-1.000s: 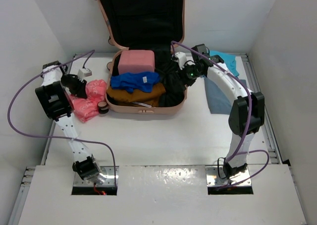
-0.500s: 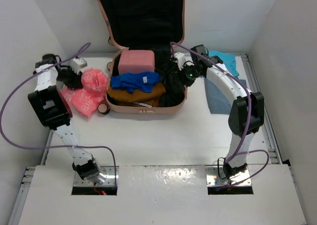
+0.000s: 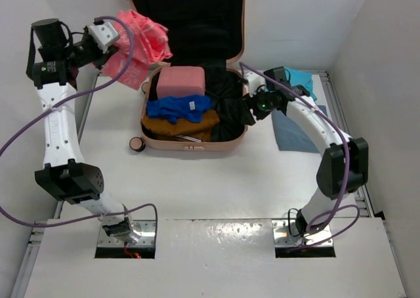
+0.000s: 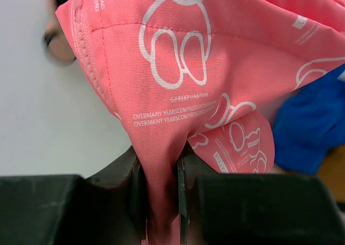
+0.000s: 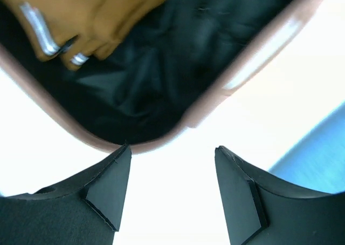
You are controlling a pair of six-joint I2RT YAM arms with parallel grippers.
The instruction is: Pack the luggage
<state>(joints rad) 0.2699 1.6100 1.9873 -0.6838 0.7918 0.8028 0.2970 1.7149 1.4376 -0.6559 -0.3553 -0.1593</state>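
my left gripper (image 4: 159,175) pinches the pink printed garment (image 3: 143,43) up beside the open luggage (image 3: 191,143) at the table's (image 3: 197,186) far middle. my right gripper (image 5: 172,180) hangs wide and empty over its right rim.

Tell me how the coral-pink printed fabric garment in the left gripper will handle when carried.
Probably floppy: the coral-pink garment hangs in loose folds from the left gripper, pinched at one fold. Likely light, since a narrow pinch carries it. It may snag on the salmon-pink hard-shell suitcase rather than drop inside.
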